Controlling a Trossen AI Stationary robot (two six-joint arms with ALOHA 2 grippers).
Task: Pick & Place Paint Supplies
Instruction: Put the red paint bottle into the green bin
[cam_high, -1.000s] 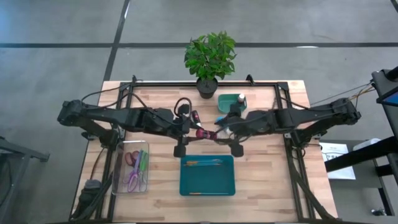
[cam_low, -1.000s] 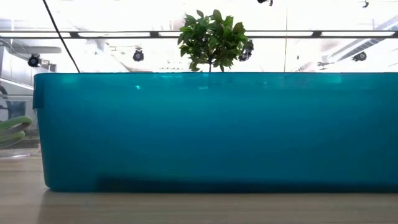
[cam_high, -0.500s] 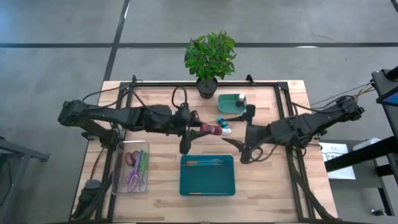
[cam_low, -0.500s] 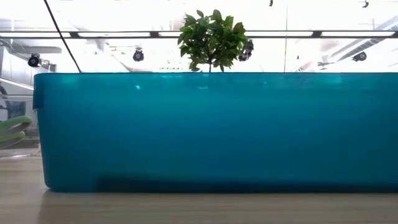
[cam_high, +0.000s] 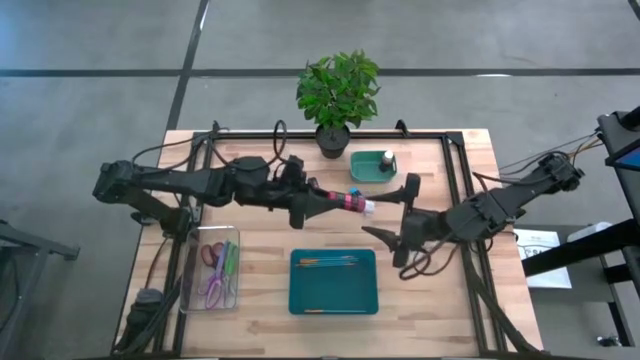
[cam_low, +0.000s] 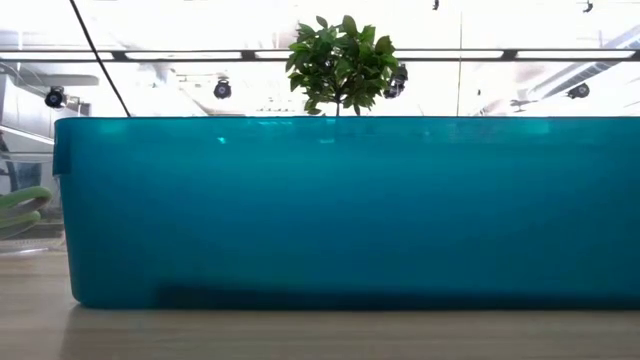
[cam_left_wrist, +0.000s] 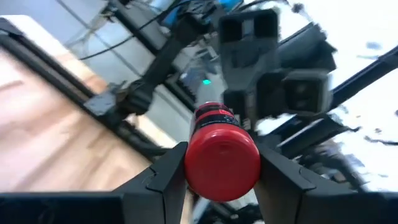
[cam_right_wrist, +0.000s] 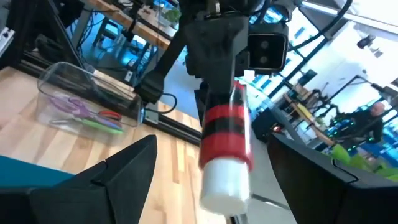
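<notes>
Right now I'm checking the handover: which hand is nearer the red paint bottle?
Left. The left hand is clamped on the red paint bottle; the right hand is open, apart, just beyond its cap.

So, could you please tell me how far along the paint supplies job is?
Done: brushes lie in the teal bin. In hand: the left hand holds a red paint bottle in the air; the right hand is open beside it. Left: the blue bottle and another dark red one on the table.
</notes>
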